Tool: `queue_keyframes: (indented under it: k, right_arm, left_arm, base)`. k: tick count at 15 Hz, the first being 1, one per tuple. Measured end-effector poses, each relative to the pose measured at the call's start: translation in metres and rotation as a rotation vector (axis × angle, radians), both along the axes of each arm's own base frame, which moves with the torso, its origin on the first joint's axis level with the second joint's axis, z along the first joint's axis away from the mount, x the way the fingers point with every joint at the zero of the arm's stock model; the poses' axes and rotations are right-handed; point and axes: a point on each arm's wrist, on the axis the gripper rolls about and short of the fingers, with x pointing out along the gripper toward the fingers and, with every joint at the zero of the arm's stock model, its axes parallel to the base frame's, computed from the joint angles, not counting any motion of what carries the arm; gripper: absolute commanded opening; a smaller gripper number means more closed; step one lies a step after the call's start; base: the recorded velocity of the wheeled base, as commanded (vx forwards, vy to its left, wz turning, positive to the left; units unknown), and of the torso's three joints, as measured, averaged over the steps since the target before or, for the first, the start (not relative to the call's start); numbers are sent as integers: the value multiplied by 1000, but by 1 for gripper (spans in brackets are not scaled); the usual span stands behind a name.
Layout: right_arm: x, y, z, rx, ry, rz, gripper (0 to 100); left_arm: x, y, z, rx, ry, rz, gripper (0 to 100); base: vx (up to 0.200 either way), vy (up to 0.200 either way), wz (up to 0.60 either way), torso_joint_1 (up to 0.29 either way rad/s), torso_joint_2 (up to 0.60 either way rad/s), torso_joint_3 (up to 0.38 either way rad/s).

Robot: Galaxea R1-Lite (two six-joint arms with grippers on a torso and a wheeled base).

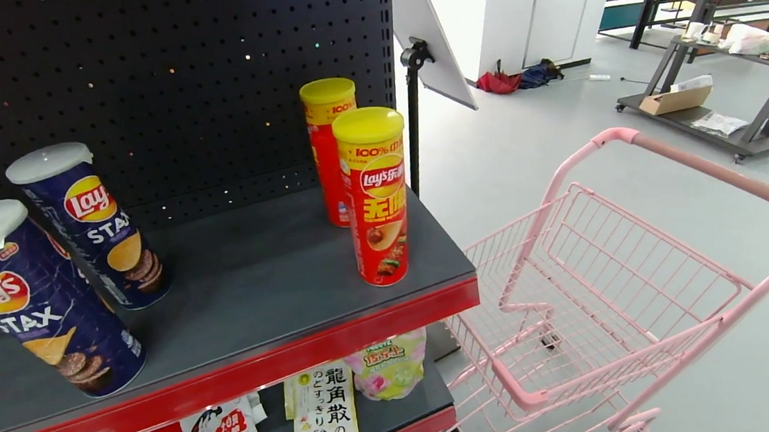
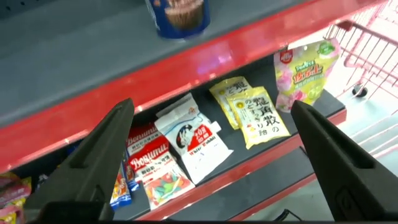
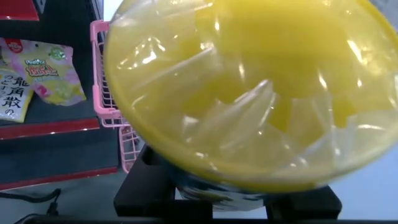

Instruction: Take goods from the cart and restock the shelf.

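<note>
The right gripper (image 3: 227, 202) is holding a yellow-lidded can (image 3: 249, 87). Its dark fingers (image 3: 146, 193) are pressing on the can's body just under the lid, and the lid is facing the wrist camera, so the long axis is running away from the wrist. The left gripper (image 2: 211, 124) is hanging with its fingers spread wide and nothing between them, in front of the lower shelf (image 2: 261, 180), where snack bags (image 2: 189, 140) are lying flat.

Farther out and to the right, the pink cart (image 1: 657, 234) is standing with no goods visible in its basket. Left of it, the upper shelf board (image 1: 257, 276) is carrying two red cans near its right end, one (image 1: 374, 196) at the front edge and one (image 1: 331, 151) behind it. Two blue cans (image 1: 37, 302) are standing towards the left.

The coming move is probably turning on this: the can is already sitting in the right fingers, and a bare stretch of board is lying up and to the left of the cart, between the blue and red cans. The can likely needs to be standing upright there, lid up.
</note>
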Motion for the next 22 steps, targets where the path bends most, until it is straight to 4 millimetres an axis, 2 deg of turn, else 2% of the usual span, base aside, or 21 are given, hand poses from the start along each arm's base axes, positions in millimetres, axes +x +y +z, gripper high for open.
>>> queue_keyframes:
  k: [13,15,22]
  right_arm:
    - [8,2,-4,-10,47,6,0]
    - [9,2,-8,-14,60,2,0]
    - [9,2,-12,-17,70,2,0]
  left_arm:
    - [0,0,0,-1,0,0,100]
    - [0,0,0,-1,1,0,100]
    - [0,0,0,0,0,1,100]
  base:
    - [0,0,0,162,-367,-214]
    - [0,0,0,23,-55,-28]
    - [0,0,600,7,-5,-2]
